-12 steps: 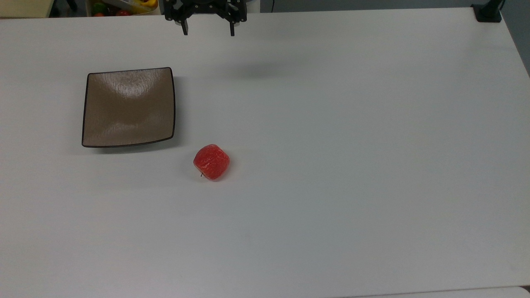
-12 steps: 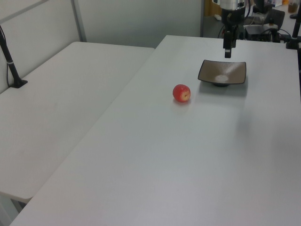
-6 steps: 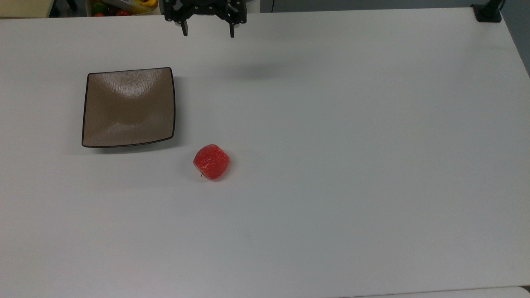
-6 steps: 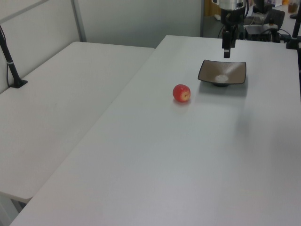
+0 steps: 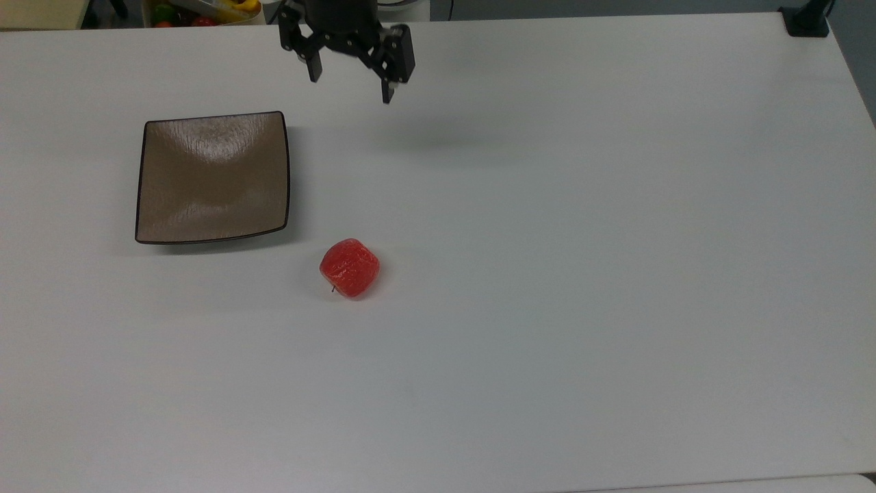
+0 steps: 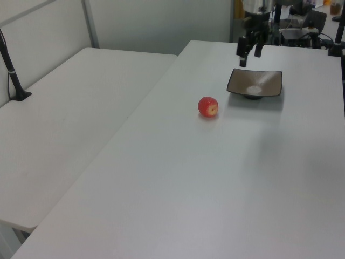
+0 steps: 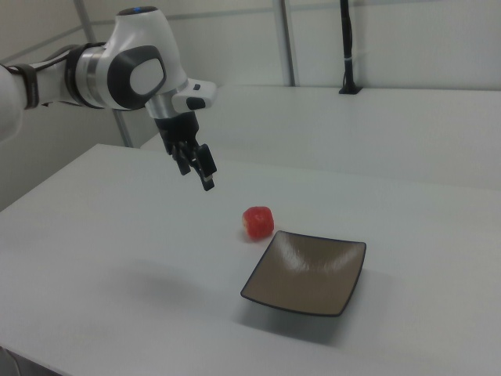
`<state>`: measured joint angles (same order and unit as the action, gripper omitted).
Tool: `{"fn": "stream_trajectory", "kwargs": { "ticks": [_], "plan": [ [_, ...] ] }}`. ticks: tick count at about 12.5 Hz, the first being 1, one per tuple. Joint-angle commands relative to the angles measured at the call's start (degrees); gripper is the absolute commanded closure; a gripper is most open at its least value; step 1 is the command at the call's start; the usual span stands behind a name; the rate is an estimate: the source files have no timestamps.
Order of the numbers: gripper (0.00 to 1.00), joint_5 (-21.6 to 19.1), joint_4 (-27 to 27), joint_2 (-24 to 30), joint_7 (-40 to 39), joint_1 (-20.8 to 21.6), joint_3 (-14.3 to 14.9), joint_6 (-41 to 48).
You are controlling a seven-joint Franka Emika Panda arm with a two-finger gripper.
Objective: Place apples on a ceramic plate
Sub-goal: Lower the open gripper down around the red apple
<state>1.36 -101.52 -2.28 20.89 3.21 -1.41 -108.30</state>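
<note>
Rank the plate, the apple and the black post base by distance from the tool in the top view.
From the tool, top view:
1. Ceramic plate, toward the top view's left.
2. Apple, below the tool.
3. Black post base, top-right table corner, farthest.

White table, matte, soft even light. Second white table alongside it on the left view's left, thin seam between. Pale wall panels with metal uprights. Black clamp post on the second table's far edge. Clutter bin beyond the top view's upper edge.
</note>
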Motion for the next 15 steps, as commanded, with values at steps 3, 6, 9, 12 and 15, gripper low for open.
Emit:
{"fn": "stream_trajectory", "kwargs": {
  "ticks": [3, 6, 9, 12, 15],
  "plan": [
    [0.00, 0.92, 6.07, -8.61, 25.03, 0.66, 0.36, -9.28],
    [0.00, 1.19, 6.07, -13.09, 29.99, 0.74, 0.45, -14.30],
    [0.00, 3.11, 9.40, -20.11, 33.85, 0.83, 0.54, -17.82],
    [0.00, 5.58, 10.20, -23.99, 36.50, 0.83, 0.54, -21.15],
    [0.00, 6.45, 10.20, -27.16, 36.41, 0.92, 0.54, -23.97]
  ]
}}
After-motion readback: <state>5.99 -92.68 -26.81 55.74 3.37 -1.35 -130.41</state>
